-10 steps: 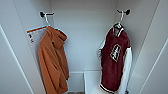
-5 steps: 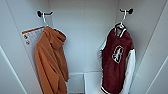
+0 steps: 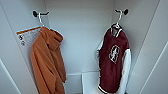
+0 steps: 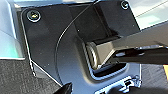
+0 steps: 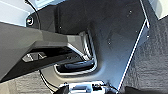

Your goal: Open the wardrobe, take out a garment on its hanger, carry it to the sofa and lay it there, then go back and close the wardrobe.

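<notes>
backdrop: inside of the wardrobe (image 3: 80, 37), doors already open; white back panel, side walls slanting in at both edges of head view. Dark carpet under the robot in both wrist views.
left side: orange hooded jacket (image 3: 47, 62) on its own hook, a printed label (image 3: 27, 37) on the wall just behind it. Not the target.
middle: bare white back wall betw. the two coats, a low white ledge (image 3: 90, 82) at the base. Best open room for an arm to come in.
right side: the garment (image 3: 113, 62), maroon w/ white sleeves + chest emblem, hangs upright, long axis vertical, close to the right wall.
hanger: hanger (image 3: 117, 21) thin, white, hook over a dark peg (image 3: 125, 11) at top.
key relation: hook sits high, right of centre, so right arm judged nearer; lift up then pull outward to clear peg.
edges: tight on right wall side, free on the left of the jacket.
fingers: can't tell for either arm, wrist views give robot body + carpet, no fingertips seen.
stage: judged pre-reach, garment untouched.
</notes>
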Tool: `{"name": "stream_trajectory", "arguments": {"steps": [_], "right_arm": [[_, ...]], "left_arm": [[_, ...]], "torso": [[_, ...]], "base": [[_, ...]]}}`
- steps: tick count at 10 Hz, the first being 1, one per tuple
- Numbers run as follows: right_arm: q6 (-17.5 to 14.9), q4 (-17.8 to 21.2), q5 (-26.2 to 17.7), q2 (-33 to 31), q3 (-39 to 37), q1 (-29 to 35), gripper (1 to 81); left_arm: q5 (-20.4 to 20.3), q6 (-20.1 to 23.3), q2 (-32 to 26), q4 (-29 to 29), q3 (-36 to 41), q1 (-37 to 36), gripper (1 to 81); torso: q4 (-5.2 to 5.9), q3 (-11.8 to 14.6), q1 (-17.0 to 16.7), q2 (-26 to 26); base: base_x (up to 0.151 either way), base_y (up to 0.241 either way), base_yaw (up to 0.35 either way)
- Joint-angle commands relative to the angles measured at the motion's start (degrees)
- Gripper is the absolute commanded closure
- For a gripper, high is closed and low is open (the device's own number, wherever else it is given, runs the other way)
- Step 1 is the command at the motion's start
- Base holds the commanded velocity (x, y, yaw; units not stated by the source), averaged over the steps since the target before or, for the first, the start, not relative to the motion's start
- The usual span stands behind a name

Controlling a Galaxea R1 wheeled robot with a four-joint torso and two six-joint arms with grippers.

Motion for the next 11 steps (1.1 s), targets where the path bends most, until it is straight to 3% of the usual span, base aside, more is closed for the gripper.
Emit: {"name": "stream_trajectory", "arguments": {"steps": [1, 4, 5, 6, 8, 10, 11], "right_arm": [[-0.2, -0.4, -3.2, 0.3, 0.2, 1.2, 1.0], [-0.1, -0.4, -3.5, 0.3, 0.3, 1.7, 1.0], [-0.2, -0.4, -3.6, 0.4, 0.3, 1.7, 1.0], [-0.1, -0.4, -3.6, 0.5, 0.3, 1.9, 1.0], [-0.1, -0.4, -3.6, 0.5, 0.3, 1.9, 1.0], [0.0, -0.4, -3.6, 0.5, 0.1, 1.8, 1.0], [0.0, -0.4, -3.6, 0.5, 0.0, 1.8, 1.0]], "left_arm": [[2.4, 0.3, 0.0, 0.5, 0.0, -1.6, 1.0], [5.1, -0.4, -0.5, -0.3, 0.1, -2.0, 1.0], [8.8, -0.5, -0.6, -0.5, 0.1, -1.9, 1.0], [12.0, -0.5, -0.5, -0.5, 0.0, -2.0, 1.0], [12.4, -0.2, -1.1, -0.9, 0.0, -3.5, 1.0], [13.3, 1.1, -1.5, -2.4, 0.0, -4.5, 1.0], [13.4, 5.7, -1.4, -3.5, 0.3, -5.0, 1.0]], "torso": [[-5.33, 0.0, 0.0, 0.0], [-11.31, 0.0, 0.0, 0.0], [-13.18, 0.0, 0.0, 0.0], [-9.83, 0.0, 0.0, 0.0], [-12.81, 0.0, 0.0, 0.0], [-13.18, 0.0, 0.0, 0.0], [-13.18, 0.0, 0.0, 0.0]], "base": [[0.0, 0.0, 0.0], [0.0, 0.0, 0.0], [0.0, 0.0, 0.0], [0.0, 0.0, 0.0], [0.0, 0.0, 0.0], [0.0, 0.0, 0.0], [0.0, 0.0, 0.0]]}}
